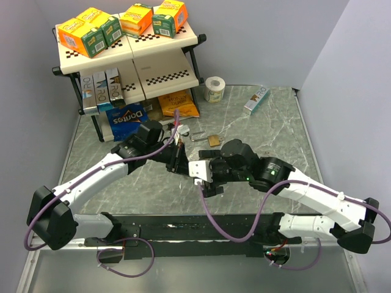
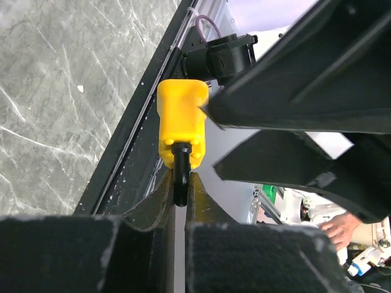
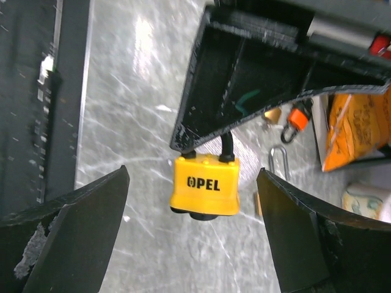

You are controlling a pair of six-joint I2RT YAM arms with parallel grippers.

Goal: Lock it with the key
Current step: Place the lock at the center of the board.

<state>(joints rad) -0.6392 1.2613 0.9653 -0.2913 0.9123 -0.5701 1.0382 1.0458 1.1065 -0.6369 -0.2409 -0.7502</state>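
From above, a brass lock (image 1: 214, 140) lies mid-table. Left wrist: the left gripper (image 2: 181, 194) pinches the padlock (image 2: 181, 122) by its black shackle (image 2: 179, 163). Right wrist: the right gripper (image 3: 192, 183) gapes empty either side of that padlock; what looks like the key (image 3: 297, 118) lies beyond. Close the right gripper on the padlock, then let go with the left

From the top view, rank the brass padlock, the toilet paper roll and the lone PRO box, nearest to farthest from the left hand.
1. brass padlock, just right of the left hand.
2. toilet paper roll, farther back, beside the shelf.
3. PRO box, back right, farthest.
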